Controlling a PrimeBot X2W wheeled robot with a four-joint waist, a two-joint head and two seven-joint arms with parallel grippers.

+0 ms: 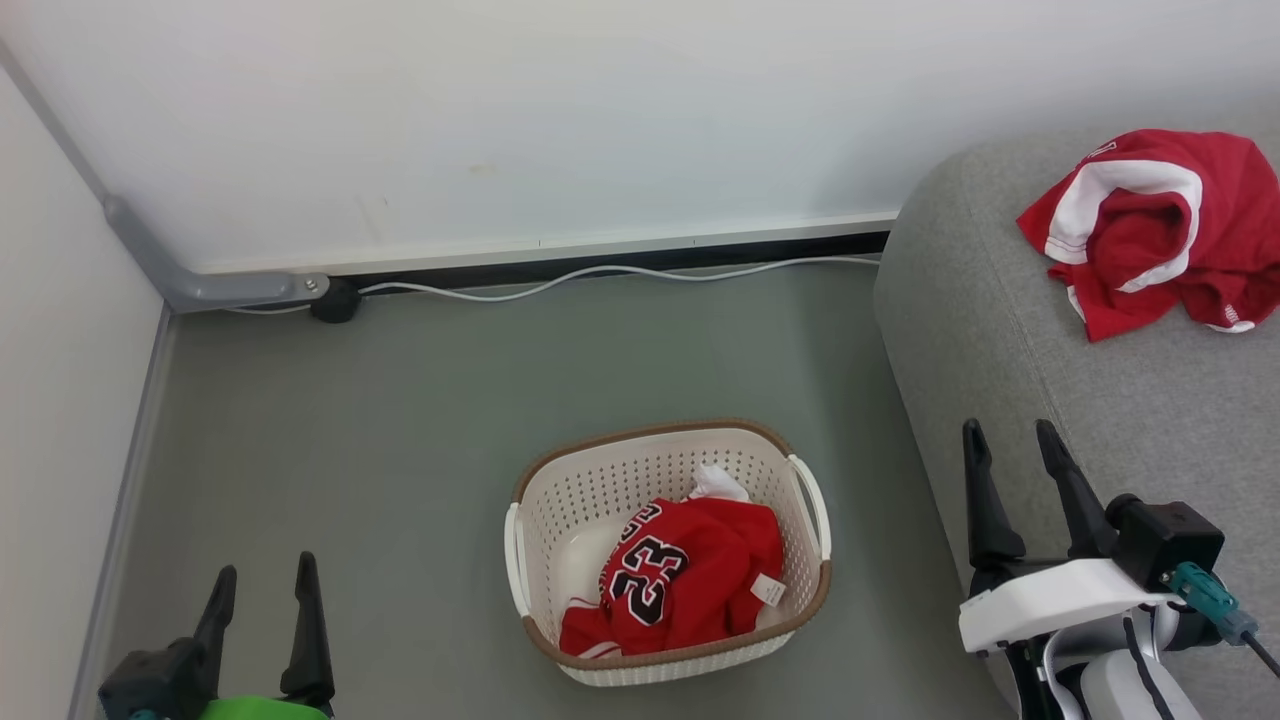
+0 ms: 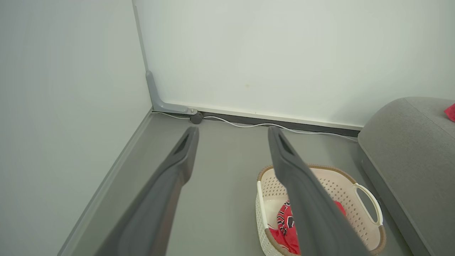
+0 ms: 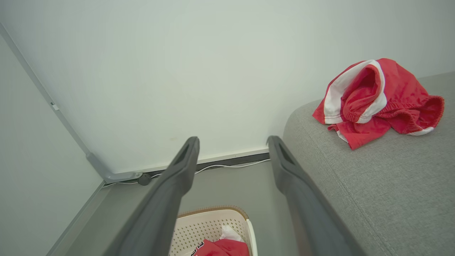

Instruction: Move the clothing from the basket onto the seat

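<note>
Red shorts lie on the grey sofa while the number-23 jersey sits in the cream basket on the floor, so left gripper and right gripper hover with jaws spread, empty, likely for pickup.

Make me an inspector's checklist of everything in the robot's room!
Surface: grey floor, carrying the basket.
Job's things: basket on the floor beside the sofa; red number 23 jersey inside it; red shorts with white stripes lying on the sofa.
Clutter: nothing seen.
End effectors: left end effector open, holding nothing; right end effector open, holding nothing, by the sofa's edge.
Cables: white cable along the wall's foot.
Surroundings: white walls; grey conduit in the corner.
</note>
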